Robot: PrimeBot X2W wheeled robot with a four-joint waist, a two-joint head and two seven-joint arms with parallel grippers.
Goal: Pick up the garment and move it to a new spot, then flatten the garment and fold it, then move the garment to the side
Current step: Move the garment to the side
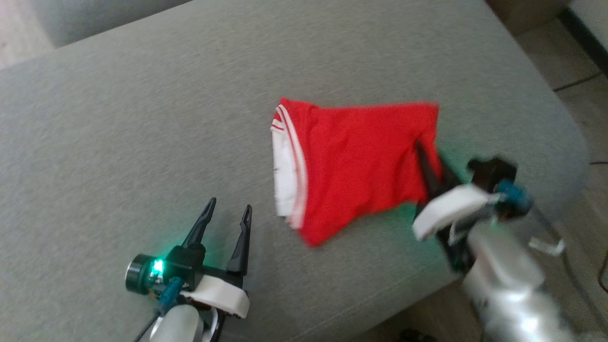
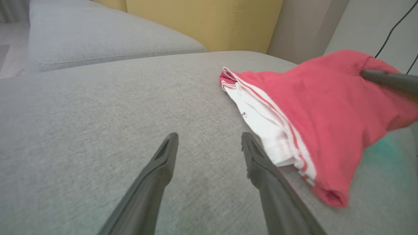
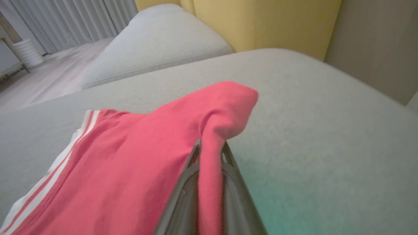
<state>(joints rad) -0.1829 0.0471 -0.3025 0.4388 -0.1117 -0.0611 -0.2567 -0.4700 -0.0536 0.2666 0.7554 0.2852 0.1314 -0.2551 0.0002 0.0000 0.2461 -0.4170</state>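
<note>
right gripper [image 3: 210, 146] pinches the garment [image 3: 130, 169]; wrist views add yellow backrest [image 3: 261, 23].

Bright red garment [image 1: 361, 161], plain and unprinted over the body. Broad white band along 1 edge, with 2 thin white stripes beside it on the red. Grey seat cushion [image 1: 118, 118] beneath, finely flecked weave, no pattern. Mustard-yellow backrest [image 2: 202, 23] behind. Black fingers on the left gripper [image 1: 230, 205], dark grey on the right gripper [image 3: 210, 145]. Green lamp [image 1: 158, 266] on a black housing [image 1: 187, 261], white cuff [image 1: 223, 294], teal plug [image 1: 171, 290]. Silver forearm [image 1: 508, 280]. Green-teal glow [image 3: 277, 195] tinting the grey fabric. Pale grey curtains [image 3: 81, 19] in vertical pleats. Black cable [image 2: 392, 29] against an off-white wall [image 2: 359, 26].
</note>
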